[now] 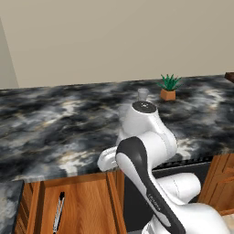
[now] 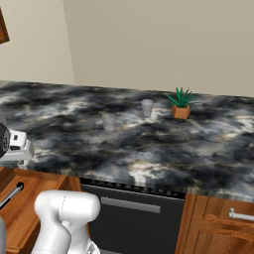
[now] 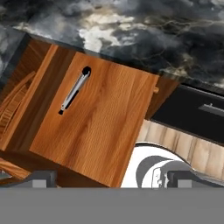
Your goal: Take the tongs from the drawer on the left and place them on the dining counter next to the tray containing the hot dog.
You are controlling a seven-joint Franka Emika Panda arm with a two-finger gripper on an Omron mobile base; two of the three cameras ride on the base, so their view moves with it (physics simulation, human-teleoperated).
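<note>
My gripper [image 3: 107, 178] hovers above the open drawer [image 3: 105, 118], fingers apart, ready to descend. The tongs [image 3: 74, 89] lie loose on the drawer floor near its back left corner, untouched.

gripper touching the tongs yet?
Apart. The hand view shows bare drawer floor between the gripper fingertips at the bottom and the tongs lying further up.

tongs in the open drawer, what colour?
Silvery metal with a black end; the tongs show best in the hand view, lying on the drawer floor.
</note>
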